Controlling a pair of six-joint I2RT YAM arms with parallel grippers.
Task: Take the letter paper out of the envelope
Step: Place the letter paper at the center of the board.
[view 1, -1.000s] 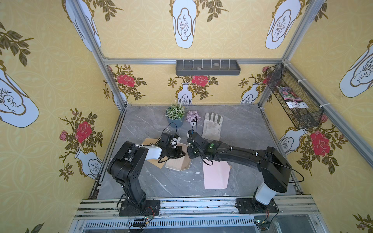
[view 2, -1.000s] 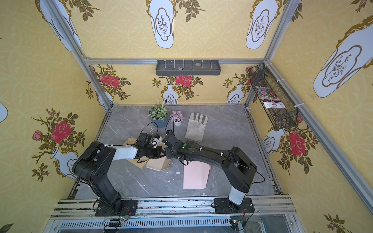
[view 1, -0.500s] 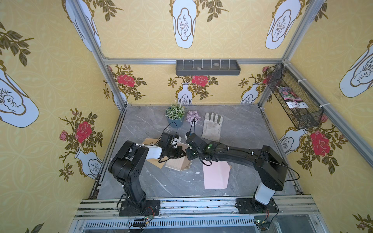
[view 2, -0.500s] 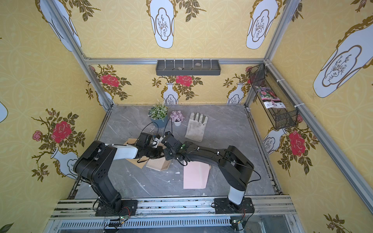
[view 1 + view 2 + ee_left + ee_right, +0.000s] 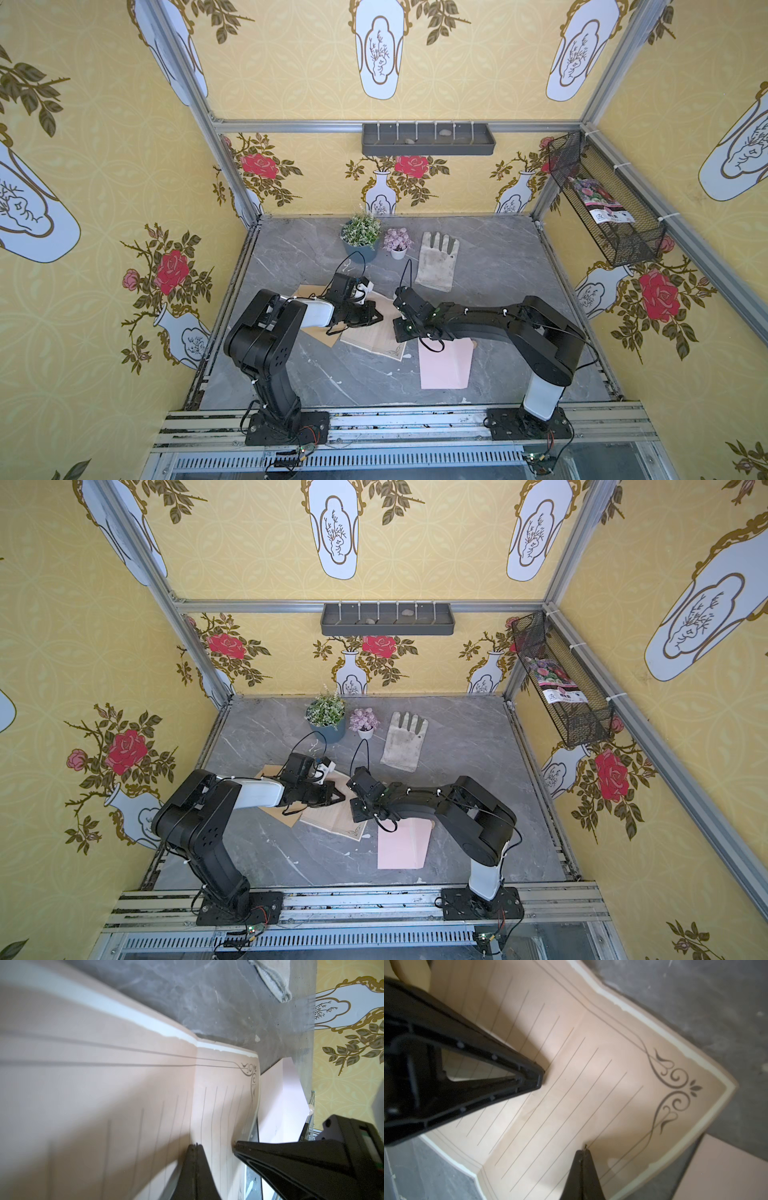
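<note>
Grey marble desk [image 5: 498,257], centre: tan lined letter paper [image 5: 591,1084]; left gripper [image 5: 196,1145], right gripper [image 5: 584,1147] closed, tips touching it, possibly pinching.

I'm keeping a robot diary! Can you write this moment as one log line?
left hand: shut, tip on letter paper | right hand: shut, tip on letter paper | letter paper: unfolded, overlapping envelope

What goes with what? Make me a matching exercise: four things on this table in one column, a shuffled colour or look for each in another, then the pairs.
1. letter paper
2. glove
3. pink sheet
4. green plant

A. stands in a blue pot
B. ruled lines, scroll ornament at a corner
C. off-white, lying flat
D. plain, no lines

Pairs: 1-B, 2-C, 3-D, 4-A
</note>
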